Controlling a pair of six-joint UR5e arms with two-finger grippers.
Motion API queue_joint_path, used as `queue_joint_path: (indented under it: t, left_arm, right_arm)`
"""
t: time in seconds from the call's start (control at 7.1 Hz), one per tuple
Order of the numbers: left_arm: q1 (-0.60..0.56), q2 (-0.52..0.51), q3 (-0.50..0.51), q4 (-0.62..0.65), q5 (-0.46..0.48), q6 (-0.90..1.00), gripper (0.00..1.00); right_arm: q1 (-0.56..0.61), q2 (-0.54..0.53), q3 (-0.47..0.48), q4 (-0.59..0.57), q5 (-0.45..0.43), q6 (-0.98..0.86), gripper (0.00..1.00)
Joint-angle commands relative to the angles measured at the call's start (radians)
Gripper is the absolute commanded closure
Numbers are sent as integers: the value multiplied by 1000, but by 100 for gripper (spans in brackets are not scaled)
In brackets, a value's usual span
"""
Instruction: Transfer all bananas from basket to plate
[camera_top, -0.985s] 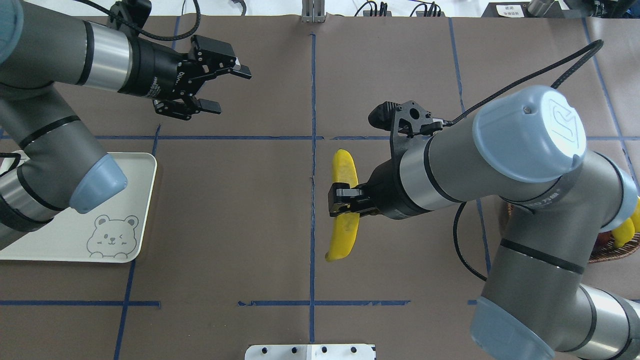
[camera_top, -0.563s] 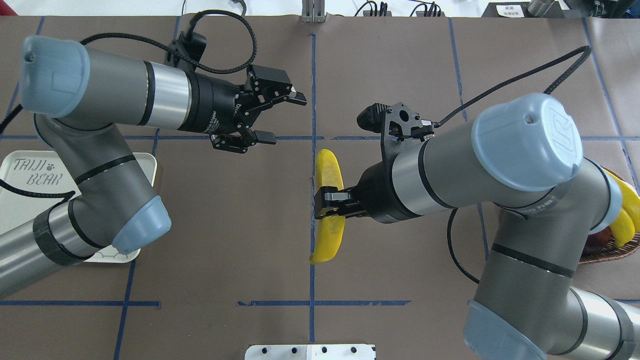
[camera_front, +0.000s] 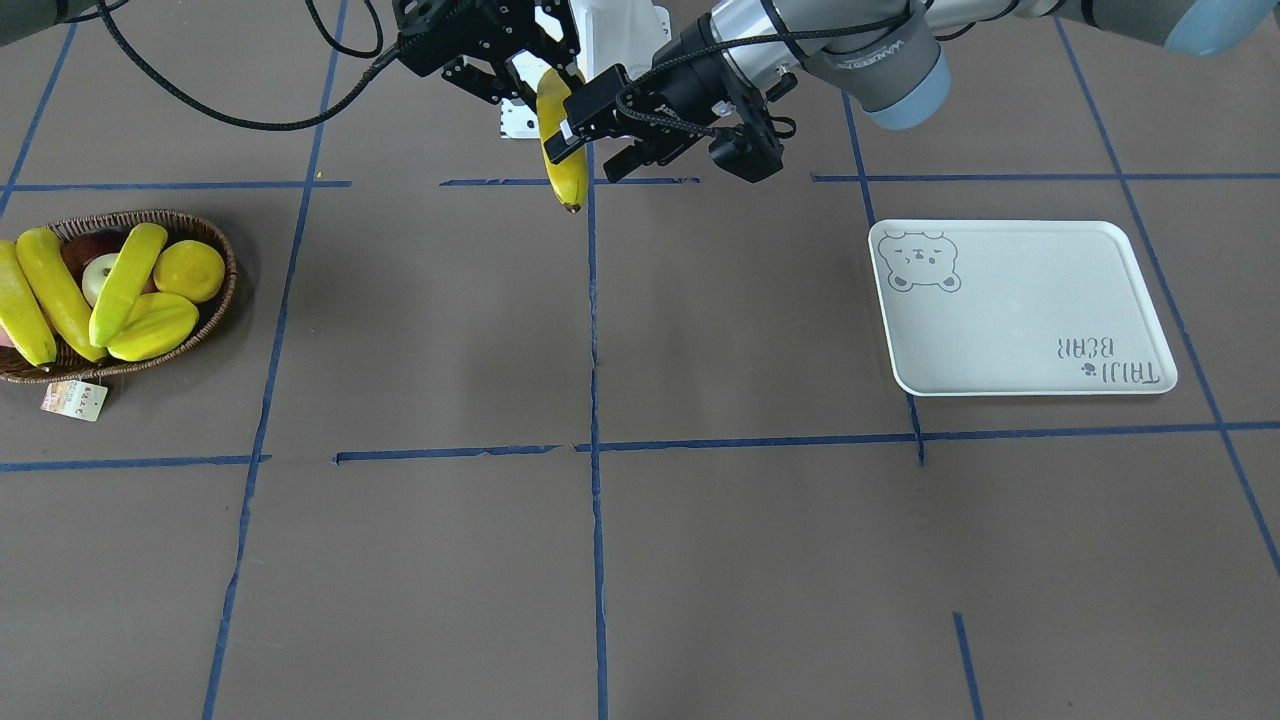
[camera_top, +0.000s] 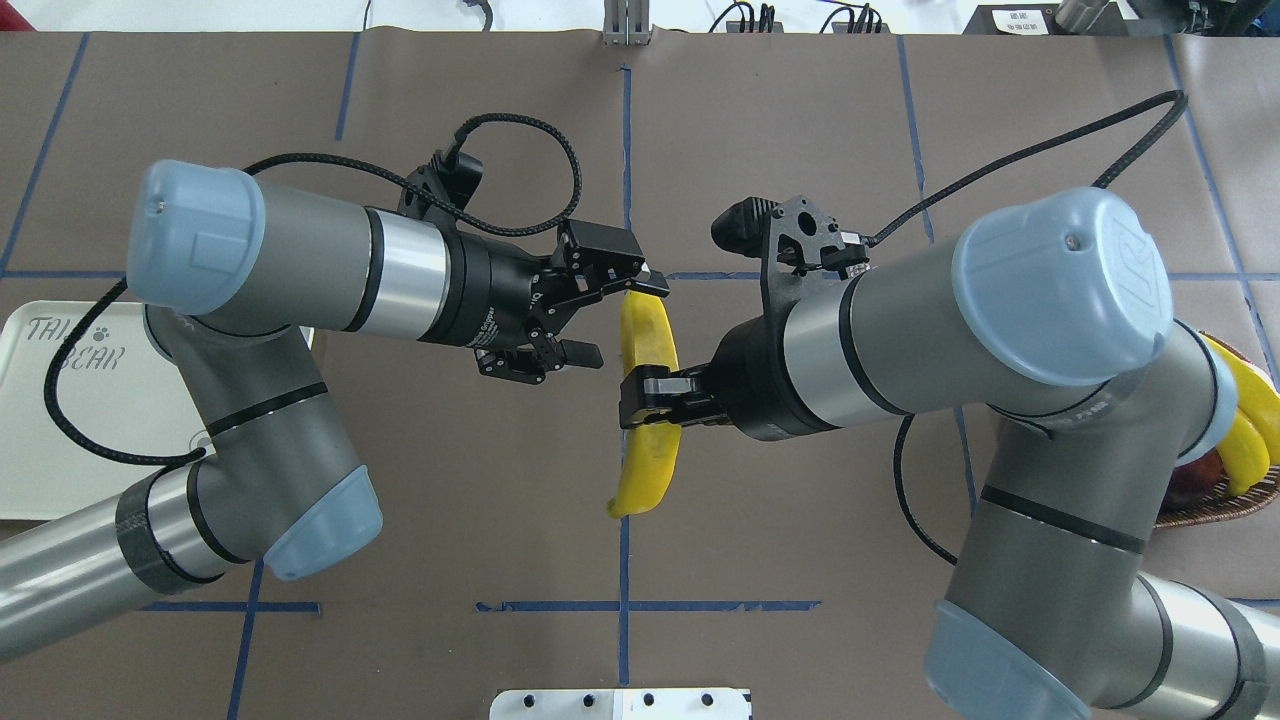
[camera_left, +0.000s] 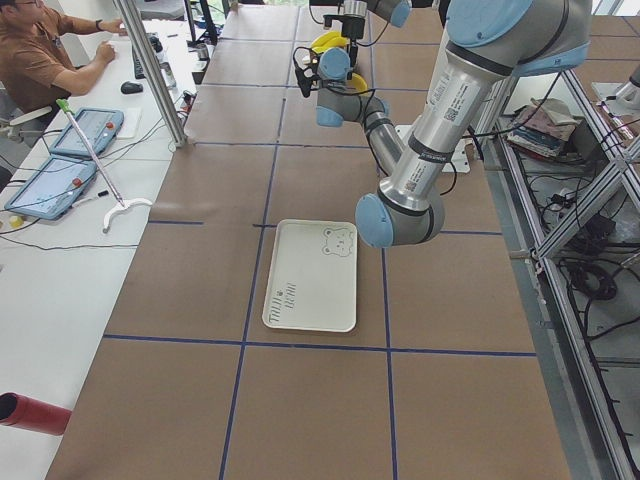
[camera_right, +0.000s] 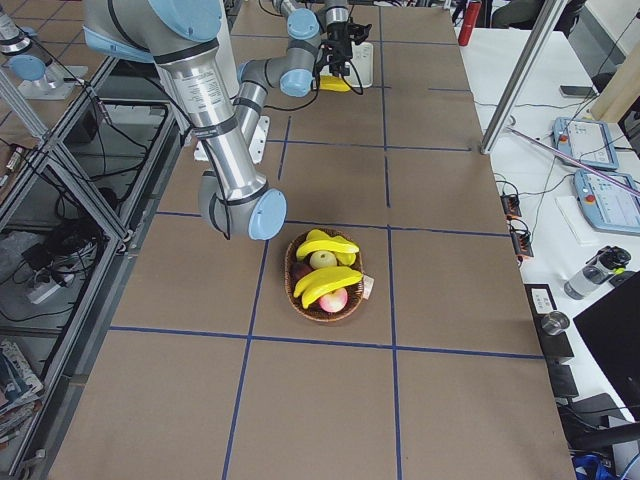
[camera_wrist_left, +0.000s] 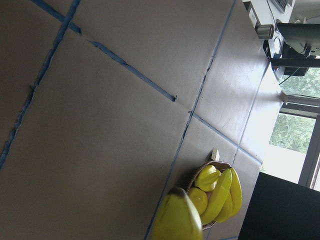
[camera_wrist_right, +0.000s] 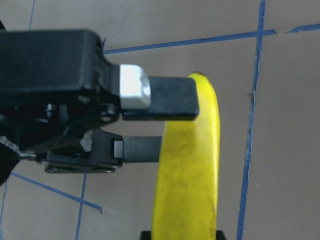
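Observation:
My right gripper (camera_top: 650, 400) is shut on the middle of one yellow banana (camera_top: 648, 455) and holds it in the air over the table's centre line. My left gripper (camera_top: 613, 320) is open at the banana's far end. One of its fingers (camera_wrist_right: 172, 97) lies over the banana (camera_wrist_right: 192, 170), and the other ends at its side. Three more bananas (camera_front: 50, 290) lie in the wicker basket (camera_front: 225, 300) on my right. The white bear-print plate (camera_front: 1020, 310) lies bare on my left, and it also shows in the overhead view (camera_top: 60, 420).
The basket also holds a star fruit (camera_front: 150, 325), a round yellow citrus (camera_front: 190, 270) and an apple. A paper tag (camera_front: 75, 400) lies beside it. A white bracket (camera_top: 620, 703) sits at the near table edge. An operator sits at a side desk (camera_left: 45, 60).
My left arm has swung in from the far left, and its open fingers now reach the banana's far end. My right gripper has carried the banana a little to the left.

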Motion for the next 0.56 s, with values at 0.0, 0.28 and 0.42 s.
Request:
queue_joint_path:
  t: [0.0, 0.28, 0.42]
  left_arm:
    - [25, -10, 0, -1, 0, 2, 2]
    - [46, -20, 0, -1, 15, 2, 12]
    - [48, -22, 0, -1, 15, 2, 42]
  right_arm:
    - [-1, -1, 0, 5, -5, 0, 99]
    - [-1, 0, 0, 5, -5, 1, 99]
    - [-1, 0, 1, 5, -5, 1, 99]
